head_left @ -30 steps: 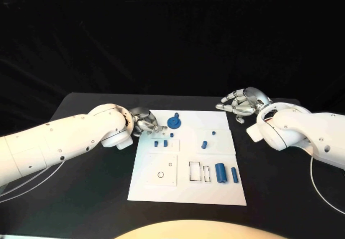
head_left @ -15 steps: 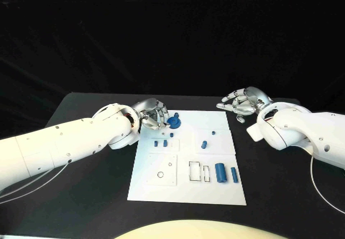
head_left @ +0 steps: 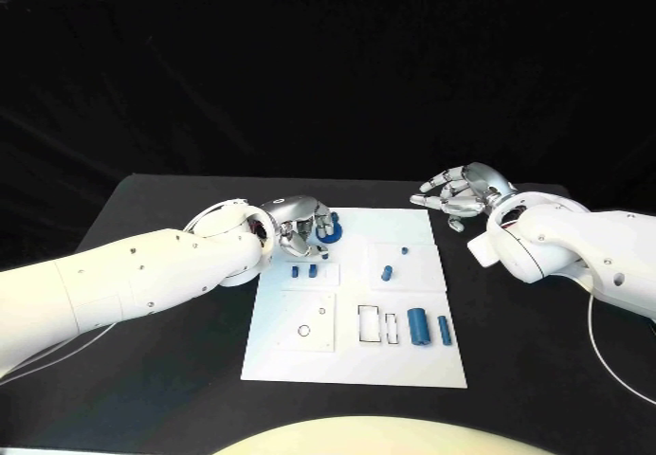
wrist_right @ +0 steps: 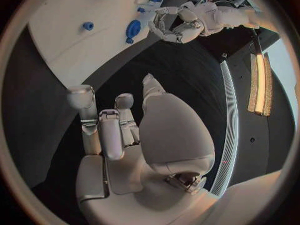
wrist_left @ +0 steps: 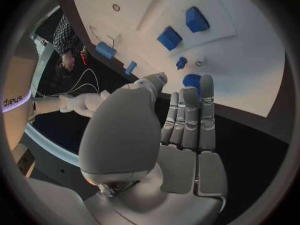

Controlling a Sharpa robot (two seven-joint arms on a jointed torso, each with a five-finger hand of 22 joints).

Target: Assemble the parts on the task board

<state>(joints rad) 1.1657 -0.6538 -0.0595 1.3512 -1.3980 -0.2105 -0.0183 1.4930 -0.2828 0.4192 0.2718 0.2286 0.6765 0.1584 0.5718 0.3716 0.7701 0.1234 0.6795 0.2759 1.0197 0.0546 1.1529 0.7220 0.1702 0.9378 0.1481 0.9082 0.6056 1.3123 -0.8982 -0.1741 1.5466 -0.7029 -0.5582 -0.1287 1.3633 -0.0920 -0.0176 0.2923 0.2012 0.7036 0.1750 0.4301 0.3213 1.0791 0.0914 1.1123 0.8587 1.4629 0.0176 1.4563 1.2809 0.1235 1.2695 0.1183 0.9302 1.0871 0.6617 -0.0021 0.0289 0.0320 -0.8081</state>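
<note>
Over the board's (head_left: pixel 410 365) far left corner, left hand (head_left: pixel 303 227) hovers part open over the round blue part (head_left: pixel 333 230); not gripping it tbh. Right hand (head_left: pixel 463 194) spread, holding nothing.

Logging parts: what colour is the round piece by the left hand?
Blue; the round piece by the left hand shows best in the head view.

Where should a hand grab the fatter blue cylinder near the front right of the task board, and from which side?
Judging by its pose, grip the blue cylinder across its round sides at mid-length, coming from above. It lies flat on the task board; a slimmer blue pin lies close beside it, so fingers should straddle it narrowly.
</note>
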